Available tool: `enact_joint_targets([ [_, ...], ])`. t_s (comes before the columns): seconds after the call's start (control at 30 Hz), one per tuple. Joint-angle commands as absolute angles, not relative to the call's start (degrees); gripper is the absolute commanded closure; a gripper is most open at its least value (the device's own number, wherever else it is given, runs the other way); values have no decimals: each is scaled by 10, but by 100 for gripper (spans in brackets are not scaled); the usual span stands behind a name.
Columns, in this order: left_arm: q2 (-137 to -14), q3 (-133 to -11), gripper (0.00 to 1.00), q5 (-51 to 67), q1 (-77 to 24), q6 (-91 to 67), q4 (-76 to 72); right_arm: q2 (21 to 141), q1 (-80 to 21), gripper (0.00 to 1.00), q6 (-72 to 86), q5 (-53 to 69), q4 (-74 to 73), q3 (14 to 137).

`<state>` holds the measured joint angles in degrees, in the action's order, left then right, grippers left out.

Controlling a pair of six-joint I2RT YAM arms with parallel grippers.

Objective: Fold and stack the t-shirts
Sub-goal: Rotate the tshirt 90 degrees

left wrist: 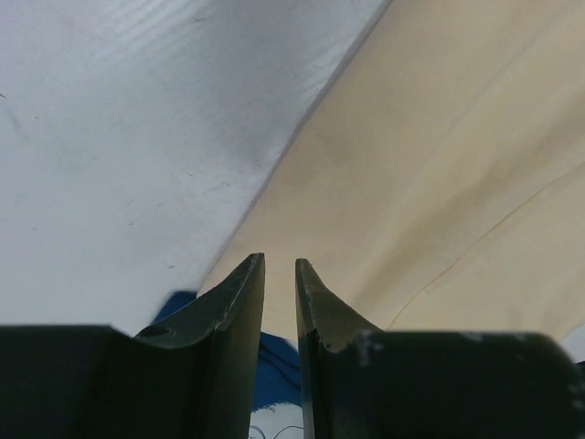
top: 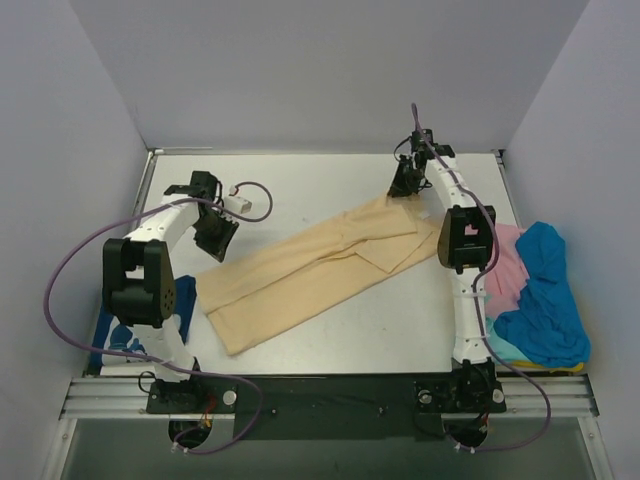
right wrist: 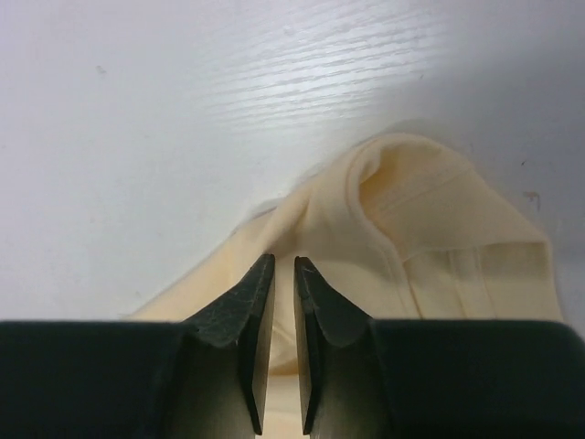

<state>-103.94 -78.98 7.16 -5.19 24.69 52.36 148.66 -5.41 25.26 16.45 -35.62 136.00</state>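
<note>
1. Top external: fixed mount, high above and behind the arm bases, tilted down and forward. A far view that takes in the whole table [top: 330, 180], the left arm [top: 150, 225], the right arm [top: 465, 300] and the enclosure walls.
2. Left wrist: rides on the left arm and looks along the left gripper [left wrist: 280, 261], which fills the bottom edge. It faces down onto the tabletop at close range.
3. Right wrist: same mount on the right arm, with the right gripper [right wrist: 284, 260] at the bottom edge. It sits very close to the surface.
4. Overlap: all three views share the tan t-shirt [top: 300, 275]. The left wrist covers its near-left edge and the right wrist its bunched far-right end.
</note>
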Motion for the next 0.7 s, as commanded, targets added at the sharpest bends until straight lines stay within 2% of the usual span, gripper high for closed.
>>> enact_joint_targets([
  [0.0,-1027,-765,70,79,-53,273,520,1334,-45,82,237,140,-259,1324],
  [0.1,-1041,-759,70,65,-54,275,505,1277,-33,74,217,131,-258,1292],
  [0.2,-1050,-761,69,66,-54,274,497,1194,-28,72,194,120,-263,1176],
  [0.23,-1052,-762,69,67,-54,272,494,1178,-30,74,193,118,-264,1148],
  [0.3,-1051,-770,70,71,-55,268,493,1125,-32,85,199,119,-266,1060],
  [0.43,-1044,-780,69,83,-56,270,493,1100,-34,100,219,107,-301,934],
  [0.53,-1042,-782,70,83,-57,275,494,1099,-34,100,238,91,-307,869],
  [0.67,-1048,-774,70,70,-56,282,490,1135,-33,100,262,95,-323,854],
])
